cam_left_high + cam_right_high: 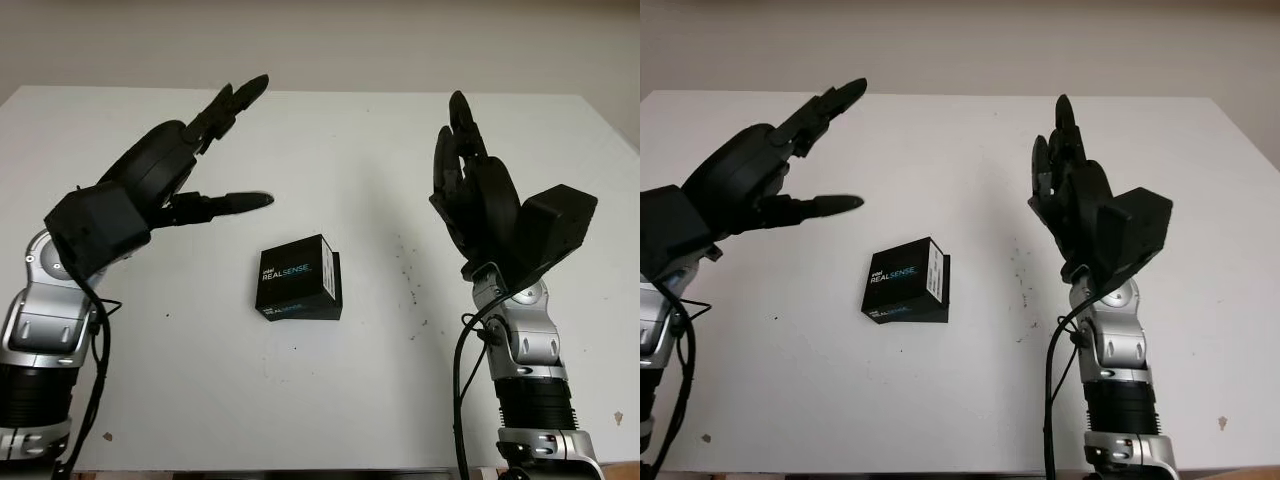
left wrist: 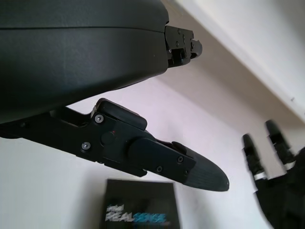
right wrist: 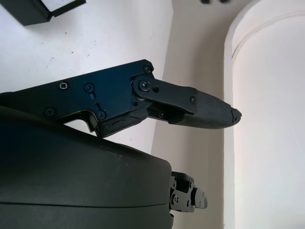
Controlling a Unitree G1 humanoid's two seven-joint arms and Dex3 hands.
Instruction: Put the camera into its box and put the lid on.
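- White table (image 1: 330, 400), box (image 1: 298, 278) at frame centre, lid on, long axis slightly tilted from horizontal.
- Left hand (image 1: 165, 175) upper left, right hand (image 1: 480, 195) upper right, both holding nothing.

Bright, even light from above; table (image 1: 330, 390) near washed-out white, no hard glare. Soft, short shadow under box (image 1: 297, 279), on its right side and near edge. Head views sharp, w/ faint vignetting twd corners. Left wrist view: right hand (image 2: 281, 191) blurred, out of focus. Right wrist view: background wall overexposed.
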